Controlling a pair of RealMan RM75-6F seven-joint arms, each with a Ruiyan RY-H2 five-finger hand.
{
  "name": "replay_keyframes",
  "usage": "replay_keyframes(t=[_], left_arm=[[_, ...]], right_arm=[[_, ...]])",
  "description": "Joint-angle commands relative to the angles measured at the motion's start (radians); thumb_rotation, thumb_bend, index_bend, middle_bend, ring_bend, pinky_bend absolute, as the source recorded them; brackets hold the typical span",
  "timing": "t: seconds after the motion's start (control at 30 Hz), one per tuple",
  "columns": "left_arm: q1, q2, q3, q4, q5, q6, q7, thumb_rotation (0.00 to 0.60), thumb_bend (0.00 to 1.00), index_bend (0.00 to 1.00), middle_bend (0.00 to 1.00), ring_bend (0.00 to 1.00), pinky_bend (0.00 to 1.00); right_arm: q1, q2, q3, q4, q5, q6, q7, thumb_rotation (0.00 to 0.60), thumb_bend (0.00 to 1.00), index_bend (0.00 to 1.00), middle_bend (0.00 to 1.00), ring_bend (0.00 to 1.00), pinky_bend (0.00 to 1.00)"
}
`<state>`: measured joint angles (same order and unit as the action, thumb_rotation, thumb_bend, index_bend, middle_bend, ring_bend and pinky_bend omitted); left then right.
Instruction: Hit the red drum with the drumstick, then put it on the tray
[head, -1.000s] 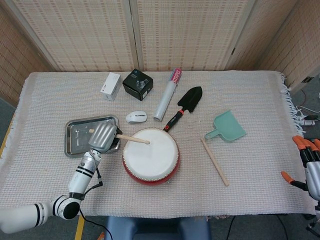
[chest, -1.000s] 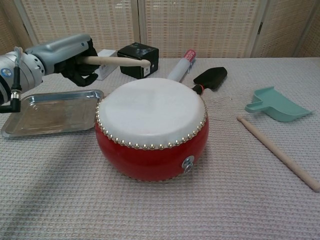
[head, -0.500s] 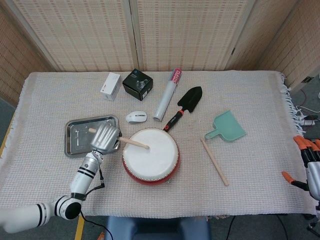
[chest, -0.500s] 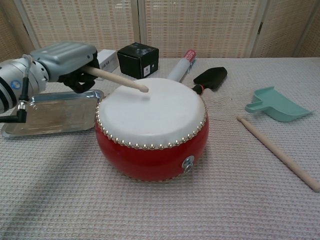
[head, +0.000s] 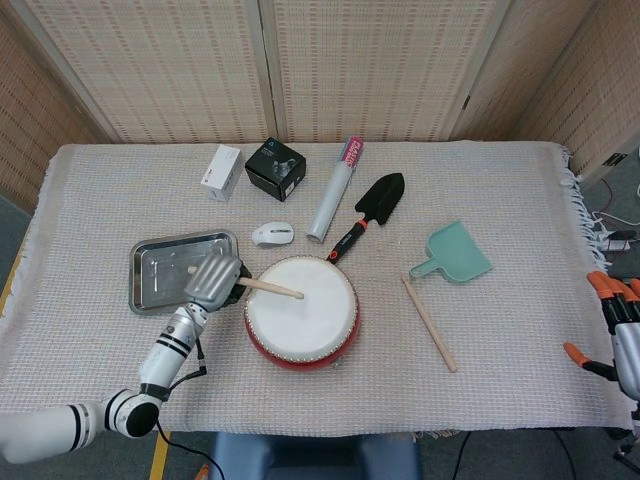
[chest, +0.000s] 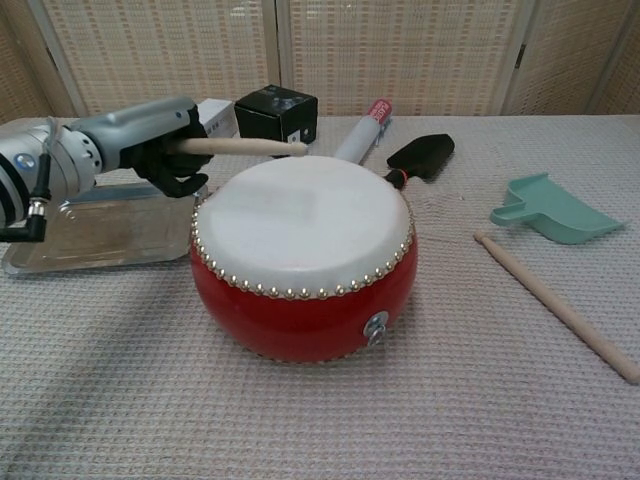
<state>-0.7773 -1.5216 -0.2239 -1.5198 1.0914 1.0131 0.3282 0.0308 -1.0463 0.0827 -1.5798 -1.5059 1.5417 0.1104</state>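
Observation:
The red drum (head: 300, 312) (chest: 305, 255) with a white skin stands at the table's middle front. My left hand (head: 211, 281) (chest: 150, 145) grips a wooden drumstick (head: 270, 288) (chest: 245, 146) just left of the drum. The stick lies almost level, its tip a little above the skin's middle. The metal tray (head: 160, 270) (chest: 90, 230) lies left of the drum, under and behind that hand. My right hand (head: 622, 335) hangs off the table's right edge; only its fingers and part of its back show, and it holds nothing I can see.
A second drumstick (head: 430, 323) (chest: 555, 303) lies right of the drum, beside a teal scoop (head: 455, 253) (chest: 552, 208). Behind the drum are a black trowel (head: 372, 208), a white tube (head: 335, 190), a computer mouse (head: 272, 233), a black box (head: 275, 167) and a white box (head: 221, 172).
The stick tipped down onto the drum skin half a second ago and has since risen back to nearly level. My left hand shifted slightly toward the drum.

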Motion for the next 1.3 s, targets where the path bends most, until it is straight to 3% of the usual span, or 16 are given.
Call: replay_keyframes(t=[0.03, 0.17, 0.3, 0.37, 0.47, 0.77, 0.83, 0.97, 1.07, 1.2, 1.3], left_arm=[[-0.028, -0.035, 0.059, 0.069, 0.029, 0.084, 0.385, 0.600, 0.73, 1.00, 1.00, 1.00, 1.00], [-0.011, -0.037, 0.015, 0.039, 0.047, 0.152, 0.319, 0.600, 0.72, 1.00, 1.00, 1.00, 1.00], [0.028, -0.026, -0.078, -0.064, -0.016, 0.127, 0.019, 0.600, 0.72, 1.00, 1.00, 1.00, 1.00], [0.031, -0.006, -0.091, -0.077, -0.035, 0.095, -0.038, 0.600, 0.71, 1.00, 1.00, 1.00, 1.00], [0.020, -0.003, -0.070, -0.038, -0.022, 0.089, 0.010, 0.600, 0.71, 1.00, 1.00, 1.00, 1.00], [-0.017, -0.072, 0.059, 0.152, 0.056, 0.117, 0.343, 0.600, 0.71, 1.00, 1.00, 1.00, 1.00], [-0.020, -0.071, 0.060, 0.140, 0.029, 0.114, 0.408, 0.600, 0.71, 1.00, 1.00, 1.00, 1.00], [-0.009, -0.056, 0.038, 0.086, -0.003, 0.130, 0.413, 0.600, 0.71, 1.00, 1.00, 1.00, 1.00], [0.013, -0.033, -0.011, -0.003, -0.044, 0.126, 0.296, 0.600, 0.71, 1.00, 1.00, 1.00, 1.00], [0.049, 0.001, -0.107, -0.108, -0.097, 0.085, 0.011, 0.600, 0.71, 1.00, 1.00, 1.00, 1.00], [0.051, 0.024, -0.117, -0.112, -0.108, 0.046, -0.050, 0.600, 0.71, 1.00, 1.00, 1.00, 1.00]], right_arm=[[-0.001, -0.001, 0.000, 0.002, 0.001, 0.000, 0.001, 0.600, 0.16, 0.00, 0.07, 0.00, 0.00], [-0.002, 0.000, 0.000, 0.003, -0.001, 0.005, 0.004, 0.600, 0.16, 0.00, 0.07, 0.00, 0.00], [-0.003, -0.001, 0.000, 0.004, -0.001, 0.004, 0.005, 0.600, 0.16, 0.00, 0.07, 0.00, 0.00], [-0.002, -0.002, -0.001, 0.006, 0.000, 0.001, 0.006, 0.600, 0.16, 0.00, 0.07, 0.00, 0.00], [-0.002, -0.002, -0.001, 0.007, 0.003, -0.001, 0.007, 0.600, 0.16, 0.00, 0.07, 0.00, 0.00], [0.002, -0.003, 0.000, 0.010, 0.007, -0.010, 0.008, 0.600, 0.16, 0.00, 0.07, 0.00, 0.00], [0.002, -0.003, 0.000, 0.010, 0.007, -0.010, 0.009, 0.600, 0.16, 0.00, 0.07, 0.00, 0.00], [-0.001, -0.004, 0.001, 0.011, 0.008, -0.005, 0.012, 0.600, 0.16, 0.00, 0.07, 0.00, 0.00], [-0.004, -0.003, -0.002, 0.011, 0.002, 0.001, 0.011, 0.600, 0.16, 0.00, 0.07, 0.00, 0.00], [-0.007, -0.004, -0.003, 0.011, 0.003, 0.003, 0.013, 0.600, 0.16, 0.00, 0.07, 0.00, 0.00], [-0.007, -0.004, -0.004, 0.012, 0.000, 0.004, 0.013, 0.600, 0.16, 0.00, 0.07, 0.00, 0.00]])
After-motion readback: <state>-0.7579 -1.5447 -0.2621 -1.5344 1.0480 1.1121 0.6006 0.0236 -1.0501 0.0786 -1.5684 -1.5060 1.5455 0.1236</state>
